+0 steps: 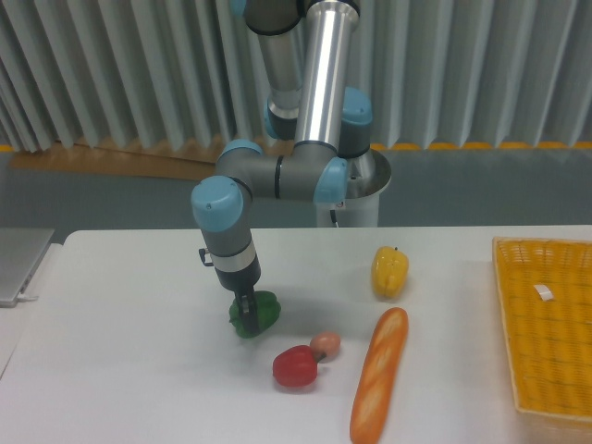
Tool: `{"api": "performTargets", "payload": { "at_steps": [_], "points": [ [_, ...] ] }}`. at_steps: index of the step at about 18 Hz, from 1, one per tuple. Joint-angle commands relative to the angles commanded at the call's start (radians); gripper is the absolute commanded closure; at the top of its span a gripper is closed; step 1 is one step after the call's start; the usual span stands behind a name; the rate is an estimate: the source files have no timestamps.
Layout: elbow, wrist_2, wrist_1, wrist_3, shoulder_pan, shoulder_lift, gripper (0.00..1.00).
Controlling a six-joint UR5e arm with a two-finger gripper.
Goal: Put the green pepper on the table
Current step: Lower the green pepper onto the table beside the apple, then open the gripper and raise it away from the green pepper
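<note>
The green pepper (259,314) is a small glossy dark-green lobed thing at the middle left of the white table (111,370). My gripper (248,313) comes straight down onto it from above, and its dark fingers sit against the pepper's top and left side. The pepper looks to be at or just above the tabletop; I cannot tell whether it touches. The fingertips are partly hidden by the pepper, so how wide they stand does not show clearly.
A red pepper (295,367) and a small pinkish egg-like item (325,345) lie just right and forward of the green one. A yellow pepper (389,271) and a long bread loaf (380,374) are further right. A yellow woven basket (546,333) fills the right edge.
</note>
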Motion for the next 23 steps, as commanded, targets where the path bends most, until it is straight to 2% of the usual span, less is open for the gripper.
{"api": "performTargets", "payload": {
  "at_steps": [3, 4, 5, 6, 7, 8, 16, 21, 23],
  "points": [
    [-0.006, 0.000, 0.008, 0.000, -0.008, 0.005, 0.12],
    [-0.009, 0.002, 0.011, 0.000, -0.009, 0.005, 0.19],
    [-0.012, 0.002, 0.015, 0.000, -0.012, 0.003, 0.18],
    [-0.012, 0.002, 0.018, 0.000, -0.014, 0.002, 0.15],
    [-0.012, 0.002, 0.020, -0.003, -0.014, 0.000, 0.05],
    [-0.011, 0.002, 0.020, -0.003, -0.014, -0.002, 0.00],
    [0.000, -0.012, 0.017, 0.005, 0.000, 0.047, 0.00],
    [0.003, -0.048, 0.015, 0.008, 0.060, 0.080, 0.00],
    [0.011, -0.054, 0.015, 0.011, 0.106, 0.095, 0.00]
  ]
}}
